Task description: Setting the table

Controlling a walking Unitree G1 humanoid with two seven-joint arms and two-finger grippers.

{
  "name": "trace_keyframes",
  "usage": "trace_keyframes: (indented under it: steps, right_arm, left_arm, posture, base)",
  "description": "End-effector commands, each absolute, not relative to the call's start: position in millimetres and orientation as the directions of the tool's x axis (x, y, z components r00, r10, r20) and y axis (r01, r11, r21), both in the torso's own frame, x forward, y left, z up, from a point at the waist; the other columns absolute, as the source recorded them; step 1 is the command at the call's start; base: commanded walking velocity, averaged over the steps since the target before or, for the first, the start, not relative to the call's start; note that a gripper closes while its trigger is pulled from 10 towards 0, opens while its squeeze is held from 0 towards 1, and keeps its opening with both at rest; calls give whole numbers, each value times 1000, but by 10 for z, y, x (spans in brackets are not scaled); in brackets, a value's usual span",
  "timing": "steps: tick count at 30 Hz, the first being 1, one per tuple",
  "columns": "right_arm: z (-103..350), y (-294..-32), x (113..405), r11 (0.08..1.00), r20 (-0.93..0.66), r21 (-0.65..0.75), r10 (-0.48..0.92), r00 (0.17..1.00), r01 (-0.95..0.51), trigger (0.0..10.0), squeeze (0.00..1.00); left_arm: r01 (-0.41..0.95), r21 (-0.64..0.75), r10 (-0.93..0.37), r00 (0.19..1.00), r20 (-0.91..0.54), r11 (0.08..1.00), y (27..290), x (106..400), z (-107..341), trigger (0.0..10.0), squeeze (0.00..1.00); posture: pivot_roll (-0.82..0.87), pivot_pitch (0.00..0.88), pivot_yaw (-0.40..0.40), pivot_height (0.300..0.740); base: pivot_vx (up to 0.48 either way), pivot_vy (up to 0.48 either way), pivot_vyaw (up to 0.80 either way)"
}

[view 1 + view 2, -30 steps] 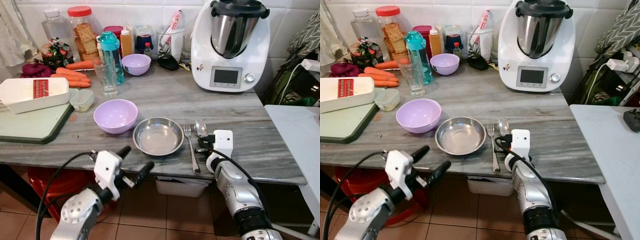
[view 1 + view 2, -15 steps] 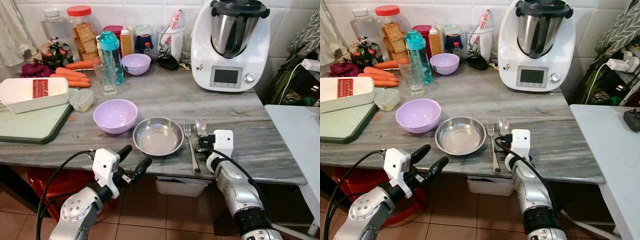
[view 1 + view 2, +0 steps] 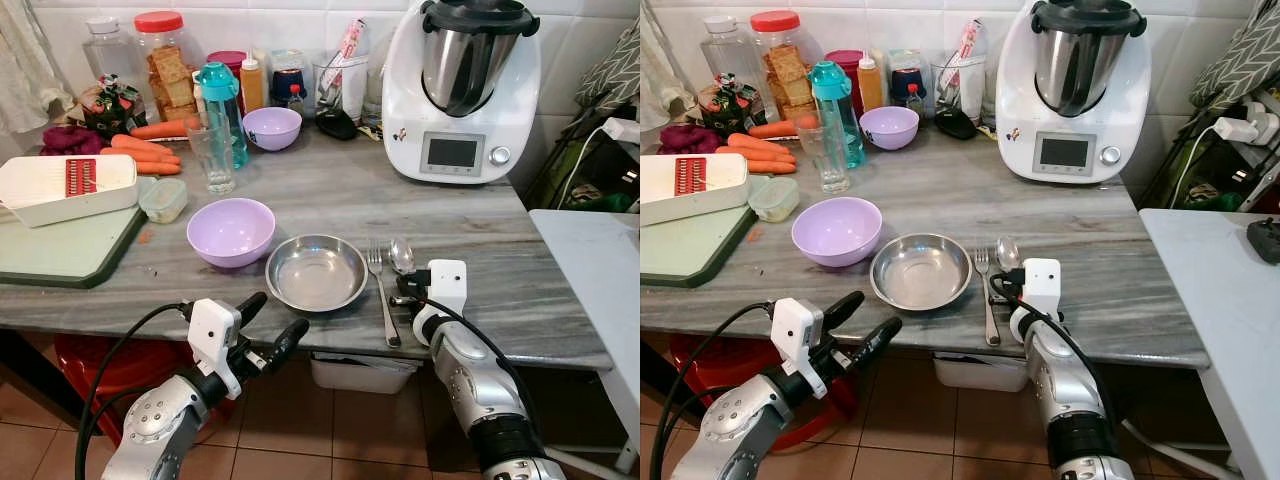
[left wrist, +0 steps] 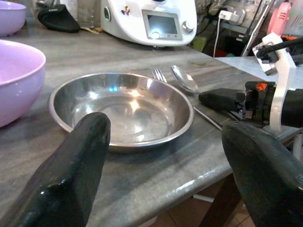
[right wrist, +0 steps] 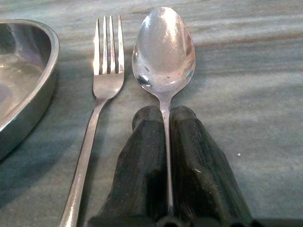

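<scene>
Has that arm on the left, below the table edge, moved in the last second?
Yes, slightly. The left gripper has shifted a little, measured against the counter edge, fingers open. The steel bowl has stayed put.

readable text: none | white kitchen machine's grey display [image 3: 453, 152]: blank (bottle labels too small to read)
</scene>
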State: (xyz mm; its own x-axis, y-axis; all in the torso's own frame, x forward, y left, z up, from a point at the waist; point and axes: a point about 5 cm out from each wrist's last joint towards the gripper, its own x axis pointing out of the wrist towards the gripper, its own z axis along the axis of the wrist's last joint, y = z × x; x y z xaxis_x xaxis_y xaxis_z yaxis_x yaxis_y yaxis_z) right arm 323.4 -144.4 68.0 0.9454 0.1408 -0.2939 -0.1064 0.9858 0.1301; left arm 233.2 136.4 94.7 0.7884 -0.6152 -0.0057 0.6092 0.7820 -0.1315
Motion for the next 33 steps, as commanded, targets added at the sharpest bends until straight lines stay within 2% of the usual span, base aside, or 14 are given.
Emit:
trace_keyframes:
  steps: [1,11,12,13,21,22,23,24,25,26,27,28,32,33]
  right_arm:
    - [572,-1485,3196,987,-348,131,129,929,-88,10000,1000]
    - [572,-1508,3206,990,-354,114,117,928,-81,10000,1000]
    - [571,-1500,3206,989,-354,118,122,927,-85,4039,369]
    - [577,-1490,3209,988,-349,124,128,928,-90,0,0]
    - [592,-1469,3225,986,-347,126,149,926,-112,0,0]
    - [597,-1459,3230,985,-348,123,154,925,-118,5333,0]
    - [598,-1457,3233,986,-350,117,152,924,-118,10000,0]
    - [598,-1456,3233,986,-352,114,152,924,-119,10000,0]
    - [589,-1460,3231,988,-359,110,144,922,-111,10000,0]
    - [593,-1455,3232,986,-355,121,149,923,-113,10000,0]
    - [605,-1455,3236,986,-349,125,149,925,-112,10000,1000]
    - [614,-1455,3239,985,-344,128,150,927,-112,10000,1000]
    - [664,-1453,3256,986,-313,117,150,938,-118,10000,1000]
    - [688,-1451,3262,985,-297,120,151,943,-120,10000,667]
  left_arm:
    - [611,-118,-617,787,-13,782,1357,2338,927,10000,1000]
    - [605,-96,-609,793,-18,790,1356,2348,930,10000,1000]
    - [605,-92,-609,793,-18,791,1356,2350,931,10000,1000]
    - [606,-89,-610,793,-18,790,1354,2353,932,10000,1000]
    - [613,-87,-616,787,-19,785,1341,2353,936,10000,1000]
    - [613,-85,-617,787,-20,785,1342,2354,937,10000,1000]
    - [612,-82,-616,788,-21,786,1343,2355,937,10000,1000]
    - [612,-79,-615,788,-22,787,1344,2355,936,10000,1000]
    - [612,-76,-615,788,-24,787,1342,2352,933,10000,561]
    - [613,-76,-616,788,-25,787,1340,2352,931,10000,173]
    - [613,-75,-616,787,-25,786,1339,2352,929,10000,114]
    - [613,-75,-616,787,-26,786,1338,2351,928,10000,114]
    - [612,-75,-616,788,-29,787,1338,2349,914,10000,4]
    - [613,-74,-616,787,-29,787,1336,2349,913,10000,0]
  posture:
    - [42,0,3,740]
    - [43,0,5,740]
    - [43,0,6,740]
    - [43,0,6,740]
    - [44,0,6,740]
    - [45,0,5,740]
    - [44,0,4,740]
    - [44,0,4,740]
    - [44,0,4,740]
    - [47,0,4,740]
    - [47,0,4,740]
    - [47,0,4,740]
    - [44,0,3,740]
    - [44,0,3,740]
  base:
    - [0,0,0]
    - [0,0,0]
    - [0,0,0]
    - [0,0,0]
    - [0,0,0]
    - [0,0,0]
    - [0,0,0]
    - [0,0,0]
    - [0,0,0]
    - [0,0,0]
    - [0,0,0]
    - [0,0,0]
    - [0,0,0]
    - [0,0,0]
